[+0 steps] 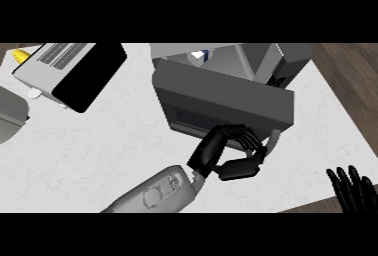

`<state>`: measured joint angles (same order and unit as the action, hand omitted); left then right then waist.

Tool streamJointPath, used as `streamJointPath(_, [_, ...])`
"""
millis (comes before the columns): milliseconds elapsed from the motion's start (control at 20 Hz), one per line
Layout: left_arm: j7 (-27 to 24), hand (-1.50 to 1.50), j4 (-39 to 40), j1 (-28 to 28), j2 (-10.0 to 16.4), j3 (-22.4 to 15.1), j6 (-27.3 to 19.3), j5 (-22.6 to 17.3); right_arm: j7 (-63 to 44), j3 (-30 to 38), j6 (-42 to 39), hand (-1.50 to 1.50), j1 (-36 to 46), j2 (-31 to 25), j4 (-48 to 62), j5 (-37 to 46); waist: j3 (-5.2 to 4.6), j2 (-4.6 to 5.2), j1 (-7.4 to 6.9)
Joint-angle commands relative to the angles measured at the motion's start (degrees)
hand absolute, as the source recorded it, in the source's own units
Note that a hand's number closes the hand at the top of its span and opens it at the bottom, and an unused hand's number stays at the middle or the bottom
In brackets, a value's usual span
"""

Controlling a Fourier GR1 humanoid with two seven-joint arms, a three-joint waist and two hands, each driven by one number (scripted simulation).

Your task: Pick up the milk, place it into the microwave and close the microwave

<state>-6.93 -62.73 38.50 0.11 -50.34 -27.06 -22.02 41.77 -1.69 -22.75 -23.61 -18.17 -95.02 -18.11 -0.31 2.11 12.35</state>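
The microwave point(255, 62) stands at the back middle of the counter, and its door point(221, 102) is swung open toward me. Inside the cavity a white and blue milk carton point(198, 55) shows just above the door's top edge, mostly hidden. My left hand point(235, 156) is at the door's lower right edge, its fingers curled and touching the door, with nothing held in them. My right hand point(354, 192) rests open at the lower right edge of the view, fingers up, away from everything.
A grey appliance with a black panel point(70, 72) lies at the back left, a yellow object point(21, 55) behind it. A grey round thing point(11, 117) sits at the left edge. The white counter point(96, 155) ends at the right, beside the wood floor point(354, 90).
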Motion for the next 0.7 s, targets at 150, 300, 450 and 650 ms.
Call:
streamJointPath(150, [-3.5,1.5,5.6,7.3,-0.1,4.8,-3.9,-6.5,-2.4,-0.9,-4.1,-1.5,-0.1,-3.1,-5.0,-3.3,-0.07,1.0,2.77])
streamJointPath(300, [-5.9,1.5,7.1,8.5,-0.1,7.0,-3.6,-10.0,-2.6,-1.8,-4.7,-1.5,-1.6,-3.3,-7.0,-4.1,-0.1,1.18,4.3])
streamJointPath(450, [-7.6,1.5,9.5,10.1,-0.1,7.9,-3.4,-11.9,-3.5,-2.0,-5.0,-1.5,-1.7,-3.9,-9.0,-5.5,-0.08,1.56,5.59])
streamJointPath(650, [-9.6,1.5,13.0,13.2,-0.1,9.4,-3.1,-14.0,-5.3,-2.4,-4.3,-1.5,-1.7,-4.0,-9.8,-6.9,0.02,2.12,5.89])
